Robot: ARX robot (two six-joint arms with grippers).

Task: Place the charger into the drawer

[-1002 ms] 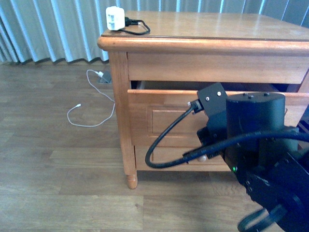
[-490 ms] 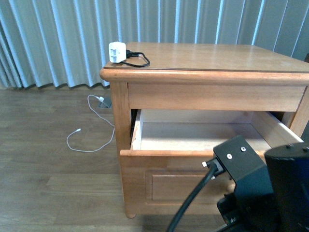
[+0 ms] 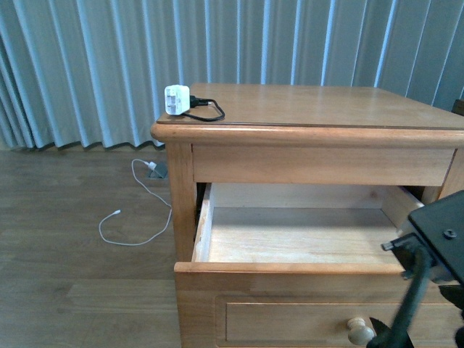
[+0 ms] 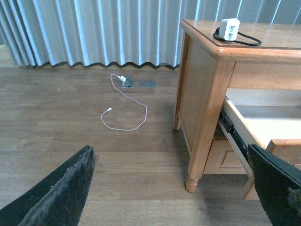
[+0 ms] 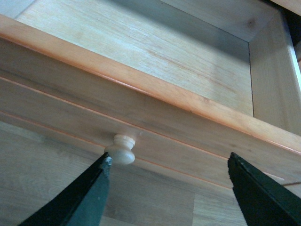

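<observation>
Spotted charger point(image 3: 176, 99) upright at front-left corner of surface point(image 3: 326, 105), well apart from drawer point(image 3: 290, 267) standing open below; judged light, rigid, slick plastic, floppy cable; best pinched across flat sides; noted left end effector point(image 4: 169, 153) and right end effector point(image 5: 169, 162) spread wide, empty

Left gripper point(image 4: 170, 149): jaws spread wide, nothing between them.
Left fingers point(image 4: 61, 193): 2, dark and rough-surfaced, one at each lower corner of the left wrist view.
Right gripper point(image 5: 169, 159): jaws wide apart, gripping nothing.
Right fingers point(image 5: 77, 197): 2, dark and tapered, tips about level with each other.
Right arm point(image 3: 441, 243): low at the front view's right edge, a black housing with a black cable point(image 3: 408, 308) hanging from it.
</observation>
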